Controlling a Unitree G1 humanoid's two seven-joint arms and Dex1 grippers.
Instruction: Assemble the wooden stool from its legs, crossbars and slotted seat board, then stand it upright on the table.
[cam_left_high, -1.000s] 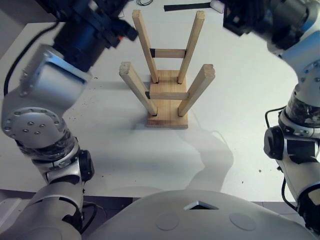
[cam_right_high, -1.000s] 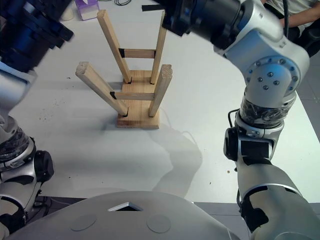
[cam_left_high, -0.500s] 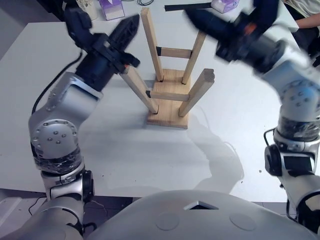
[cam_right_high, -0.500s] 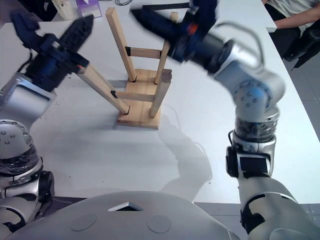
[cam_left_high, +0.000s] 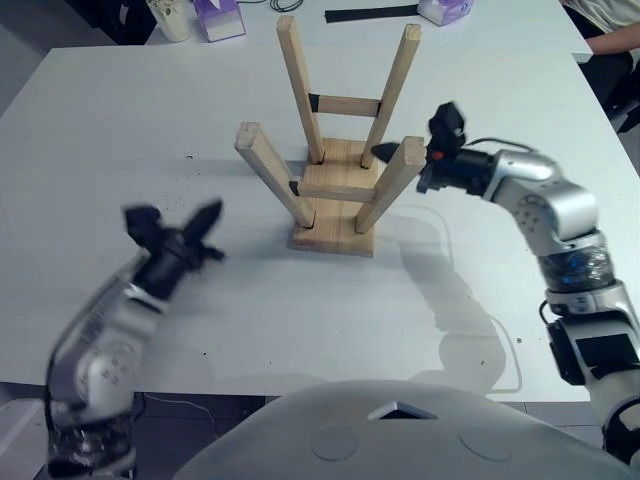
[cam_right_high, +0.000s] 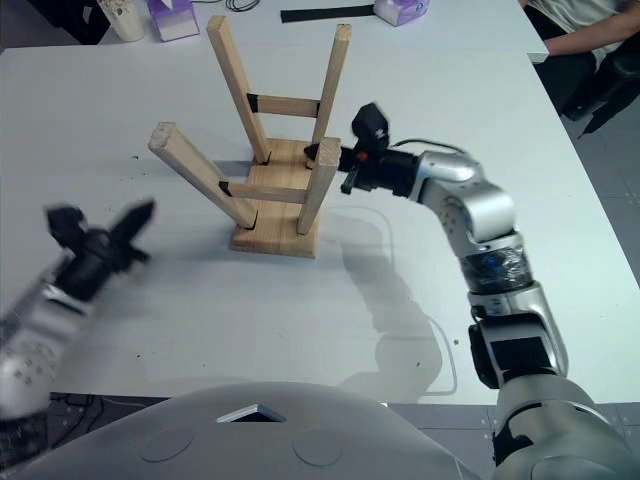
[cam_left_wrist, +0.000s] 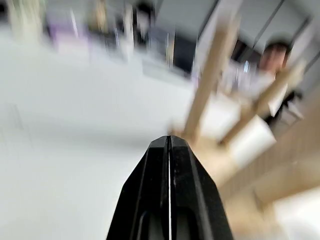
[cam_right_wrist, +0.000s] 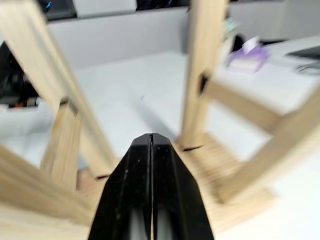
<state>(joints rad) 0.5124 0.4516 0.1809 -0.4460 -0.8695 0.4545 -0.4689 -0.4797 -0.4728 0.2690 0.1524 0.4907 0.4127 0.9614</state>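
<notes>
Four legs (cam_left_high: 392, 90): they point upward from the seat board (cam_left_high: 335, 240) and splay apart; the near left one leans hardest toward the left of the frame.
Crossbars (cam_left_high: 345, 105): there are two, one joining the far pair of legs and one the near pair, the far one with a dark band at both ends, the near one at one end.
Seat board: it lies flat on the white table (cam_left_high: 300, 320), just above the middle of the left eye view, so the assembly is upside down.
Right gripper (cam_left_high: 380, 152): its fingers are pressed together with nothing between them. It is right of centre, with its tip just beside the top of the near right leg. I cannot tell whether it touches the leg.
Left gripper (cam_left_wrist: 169, 140): its fingers are closed on nothing. It is blurred at the lower left of the left eye view, over the table and well apart from the legs.
Top edge: two purple boxes (cam_left_high: 222, 15) and a black strip (cam_left_high: 370, 13) lie there.
</notes>
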